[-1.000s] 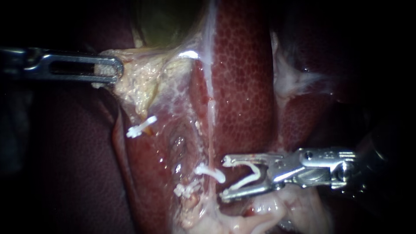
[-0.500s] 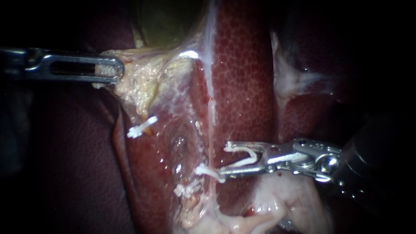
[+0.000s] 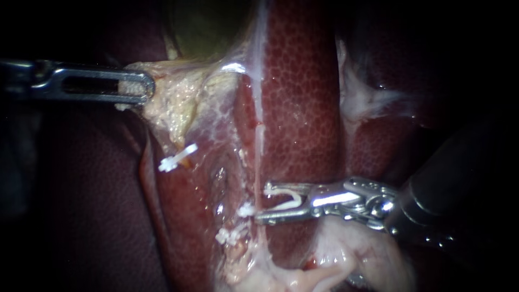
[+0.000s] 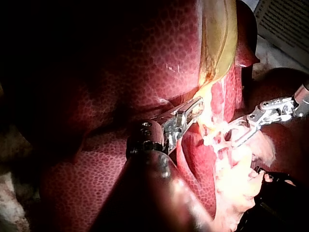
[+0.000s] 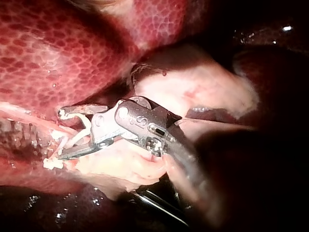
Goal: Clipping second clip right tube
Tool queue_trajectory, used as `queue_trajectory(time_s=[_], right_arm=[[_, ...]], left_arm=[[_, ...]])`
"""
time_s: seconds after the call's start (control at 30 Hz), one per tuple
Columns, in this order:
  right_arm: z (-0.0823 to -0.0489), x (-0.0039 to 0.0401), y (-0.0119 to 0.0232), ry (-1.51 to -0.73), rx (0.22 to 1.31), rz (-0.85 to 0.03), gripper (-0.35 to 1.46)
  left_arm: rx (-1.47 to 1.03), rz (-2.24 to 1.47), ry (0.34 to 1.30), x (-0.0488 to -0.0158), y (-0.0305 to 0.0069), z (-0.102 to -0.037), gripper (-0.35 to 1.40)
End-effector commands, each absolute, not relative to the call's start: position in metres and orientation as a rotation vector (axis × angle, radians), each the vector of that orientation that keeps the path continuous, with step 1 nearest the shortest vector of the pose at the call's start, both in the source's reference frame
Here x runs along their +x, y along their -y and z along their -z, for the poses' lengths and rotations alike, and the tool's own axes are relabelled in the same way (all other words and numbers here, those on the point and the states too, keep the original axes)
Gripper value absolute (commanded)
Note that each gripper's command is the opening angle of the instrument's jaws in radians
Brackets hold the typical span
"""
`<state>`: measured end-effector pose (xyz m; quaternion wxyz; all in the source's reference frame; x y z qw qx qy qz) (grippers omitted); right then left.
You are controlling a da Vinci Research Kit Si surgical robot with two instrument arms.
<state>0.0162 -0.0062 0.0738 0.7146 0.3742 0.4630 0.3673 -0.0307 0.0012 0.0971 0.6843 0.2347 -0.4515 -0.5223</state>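
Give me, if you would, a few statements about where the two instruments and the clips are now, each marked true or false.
1. The left instrument grips pale tissue beneath the gallbladder. True.
2. The right instrument is empty. False: it holds an open white clip.
3. A closed white clip sits on tissue below the left instrument. True.
4. The two instruments touch. False: they are well apart.

Nothing legible in any view. Only rows of fine dark lines on a pale panel (image 4: 285, 19) past the liver (image 4: 96, 72) in the left wrist view, too blurred to read.
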Motion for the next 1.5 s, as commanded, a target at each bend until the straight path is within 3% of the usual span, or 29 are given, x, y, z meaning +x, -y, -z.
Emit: queue_trajectory(time_s=[0.03, 1.1, 1.5], right_arm=[[-0.0739, 0.0164, 0.0062, -1.023, 0.831, -0.815, 0.57], [-0.0754, 0.0183, 0.0065, -1.066, 0.885, -0.874, 0.43], [-0.0754, 0.0178, 0.0065, -1.086, 0.9, -0.883, 0.08]], left_arm=[[0.526, 1.171, 1.012, -0.0307, -0.0011, -0.0971, -0.35], [0.526, 1.171, 1.012, -0.0308, -0.0012, -0.0971, -0.35], [0.528, 1.17, 1.012, -0.0309, -0.0011, -0.0971, -0.35]])
